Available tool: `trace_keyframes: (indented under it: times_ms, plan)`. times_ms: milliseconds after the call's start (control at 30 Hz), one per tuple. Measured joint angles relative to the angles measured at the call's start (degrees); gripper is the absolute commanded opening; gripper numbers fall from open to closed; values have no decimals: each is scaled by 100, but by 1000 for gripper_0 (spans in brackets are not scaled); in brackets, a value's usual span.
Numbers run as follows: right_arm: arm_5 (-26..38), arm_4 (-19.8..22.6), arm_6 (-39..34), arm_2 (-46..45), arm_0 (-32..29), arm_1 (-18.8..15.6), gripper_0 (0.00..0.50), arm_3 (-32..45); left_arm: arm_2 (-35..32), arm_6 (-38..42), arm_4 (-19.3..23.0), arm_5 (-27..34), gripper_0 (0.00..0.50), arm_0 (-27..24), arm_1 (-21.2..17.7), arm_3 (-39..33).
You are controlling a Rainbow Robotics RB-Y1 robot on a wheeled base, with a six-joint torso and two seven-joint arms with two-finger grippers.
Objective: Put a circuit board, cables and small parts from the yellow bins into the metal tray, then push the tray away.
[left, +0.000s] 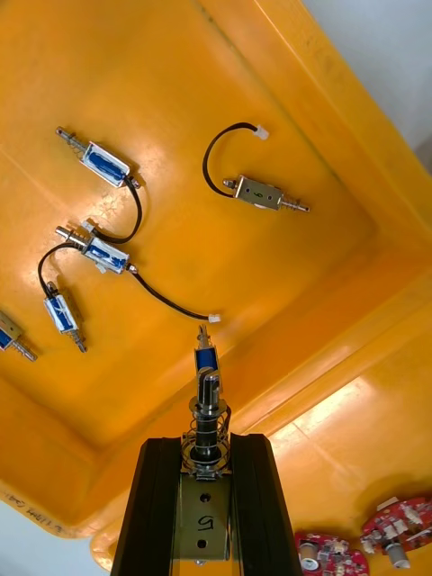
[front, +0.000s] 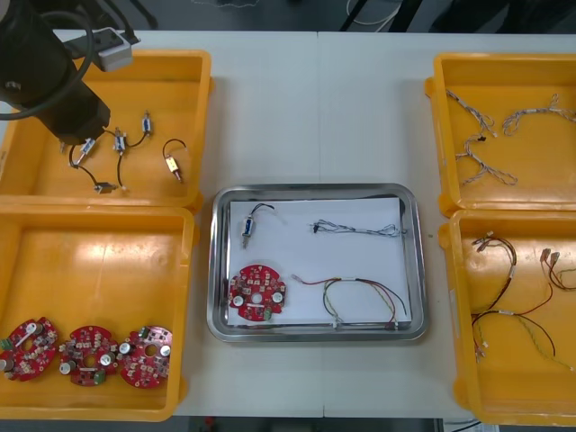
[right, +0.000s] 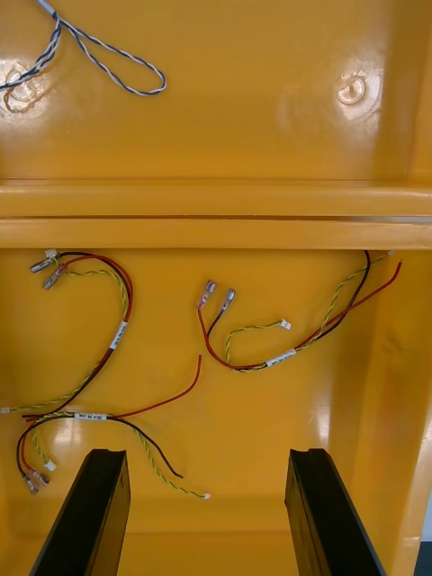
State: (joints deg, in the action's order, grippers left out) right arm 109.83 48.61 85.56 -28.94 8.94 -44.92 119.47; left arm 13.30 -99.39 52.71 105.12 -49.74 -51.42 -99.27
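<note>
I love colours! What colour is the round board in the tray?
Red; the circuit board shows best in front view.

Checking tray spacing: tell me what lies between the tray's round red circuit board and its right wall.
Front view: a red and yellow cable lies between the round red circuit board and the shiny metal tray's right wall.

Round red circuit board (front: pixel 257 293), twisted blue-white cable (front: pixel 355 229), red-yellow cable (front: pixel 360 293) and small metal part (front: pixel 247 225) flat inside white-lined metal tray (front: pixel 217 270)

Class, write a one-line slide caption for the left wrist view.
Left gripper shut on a small metal part above the yellow bin where other small metal parts lie.
</note>
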Motion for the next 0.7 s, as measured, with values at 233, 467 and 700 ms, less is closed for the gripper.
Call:
trace_keyframes:
  times_ms: [233,467,700]
  plan:
    - [0,8,0,1,-1,26,500,0,-137,64,1,148,0,0,11,-140]
    - [0,-2,0,1,-1,74,500,0,-140,64,1,43,0,0,15,-119]
    - [0,-7,-1,3,-1,75,500,0,-79,64,-240,-503,0,0,92,70]
